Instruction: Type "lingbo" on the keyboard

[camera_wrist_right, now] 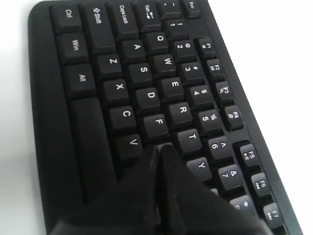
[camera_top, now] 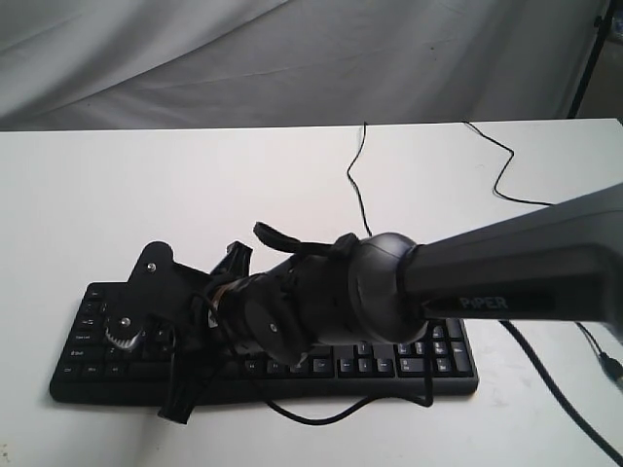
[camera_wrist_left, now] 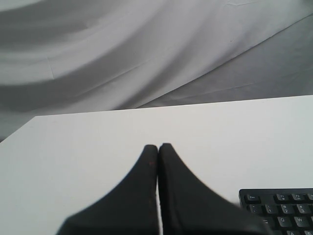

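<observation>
The black keyboard (camera_top: 409, 368) lies along the near part of the white table (camera_top: 146, 185). My right arm (camera_top: 506, 272) reaches across it toward its left half and hides many keys. In the right wrist view my right gripper (camera_wrist_right: 159, 147) is shut with nothing held. Its tips rest over the spot between the F, V, T and Y keys of the keyboard (camera_wrist_right: 142, 73), hiding the key there. My left gripper (camera_wrist_left: 158, 146) is shut and empty above bare table. The Esc corner of the keyboard (camera_wrist_left: 283, 210) lies beside it.
A thin black cable (camera_top: 355, 185) runs from the keyboard toward the table's far edge. A second cable (camera_top: 506, 165) curls at the back right. A loose loop of cable (camera_top: 321, 418) lies in front of the keyboard. Grey cloth (camera_top: 292, 58) hangs behind the table.
</observation>
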Robot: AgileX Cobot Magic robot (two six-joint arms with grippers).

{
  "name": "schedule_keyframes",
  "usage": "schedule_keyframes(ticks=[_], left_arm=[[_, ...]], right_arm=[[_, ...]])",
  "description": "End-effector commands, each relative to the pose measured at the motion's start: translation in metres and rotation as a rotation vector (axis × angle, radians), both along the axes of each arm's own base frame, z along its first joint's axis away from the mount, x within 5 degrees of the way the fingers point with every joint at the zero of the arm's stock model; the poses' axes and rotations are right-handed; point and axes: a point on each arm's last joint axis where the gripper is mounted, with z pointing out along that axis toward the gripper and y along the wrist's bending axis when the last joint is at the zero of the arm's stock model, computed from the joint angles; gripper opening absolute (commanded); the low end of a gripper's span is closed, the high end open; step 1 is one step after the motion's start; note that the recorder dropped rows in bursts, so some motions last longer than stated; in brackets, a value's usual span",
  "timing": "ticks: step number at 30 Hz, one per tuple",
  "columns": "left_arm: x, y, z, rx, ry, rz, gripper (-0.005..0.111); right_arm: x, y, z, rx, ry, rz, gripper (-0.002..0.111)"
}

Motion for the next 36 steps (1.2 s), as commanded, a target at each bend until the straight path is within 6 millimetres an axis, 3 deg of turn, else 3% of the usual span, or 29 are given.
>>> schedule_keyframes(ticks=[1, 6, 23, 31, 36], left_arm=[[0.000, 0.000, -0.002, -0.004, 0.004, -0.004, 0.001], [0.000, 0.000, -0.002, -0.004, 0.004, -0.004, 0.001], [0.000, 0.000, -0.002, -0.004, 0.004, -0.004, 0.001], [0.000, 0.000, -0.002, -0.004, 0.004, -0.004, 0.001], [0.000, 0.000, -0.002, -0.004, 0.004, -0.004, 0.001]], right_arm=[[-0.001, 0.001, -0.008, 0.007, 0.013, -0.016, 0.000], [-0.001, 0.001, -0.017, -0.007, 0.029, -0.016, 0.000], [-0.001, 0.001, -0.016, -0.006, 0.028, -0.016, 0.000], [-0.001, -0.001, 0.014, 0.021, -0.013, -0.007, 0.000], [0.004, -0.013, 0.025, 0.028, -0.028, -0.030, 0.000]])
